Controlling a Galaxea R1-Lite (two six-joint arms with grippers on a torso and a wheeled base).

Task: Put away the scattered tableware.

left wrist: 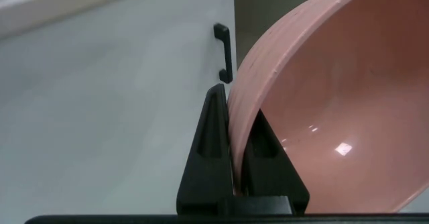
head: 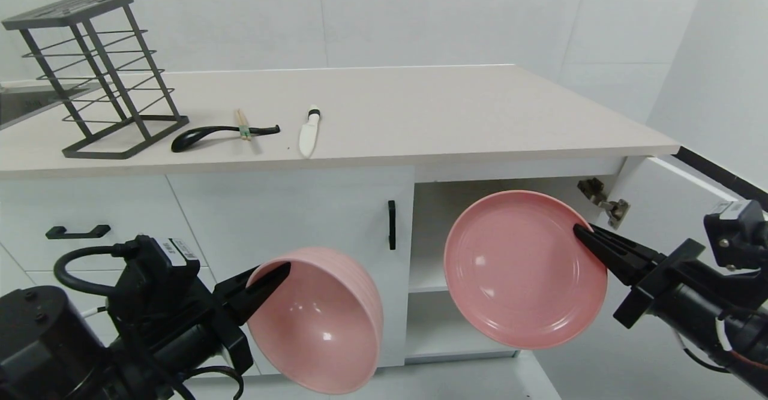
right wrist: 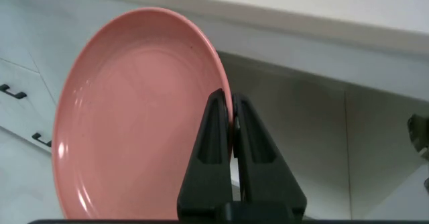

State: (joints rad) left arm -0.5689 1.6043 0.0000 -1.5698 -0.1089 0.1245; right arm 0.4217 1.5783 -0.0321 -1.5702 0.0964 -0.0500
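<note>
My left gripper [head: 273,274] is shut on the rim of a pink bowl [head: 324,322], held low in front of the closed cabinet door; the bowl [left wrist: 335,110] tilts with its inside facing me, its wall pinched in my gripper [left wrist: 234,110]. My right gripper [head: 581,232] is shut on the rim of a pink plate [head: 519,268], held on edge before the open cabinet [head: 429,238]; the plate [right wrist: 141,110] stands nearly upright in my gripper [right wrist: 231,106]. On the countertop lie a black spoon [head: 207,133], chopsticks [head: 242,124] and a white knife [head: 310,133].
A black wire rack [head: 99,76] stands at the counter's left end beside a sink [head: 24,103]. The open cabinet door [head: 678,190] swings out to the right, with a hinge [head: 603,202] showing. A shelf [head: 429,283] divides the cabinet. Drawers with black handles [head: 78,231] lie to the left.
</note>
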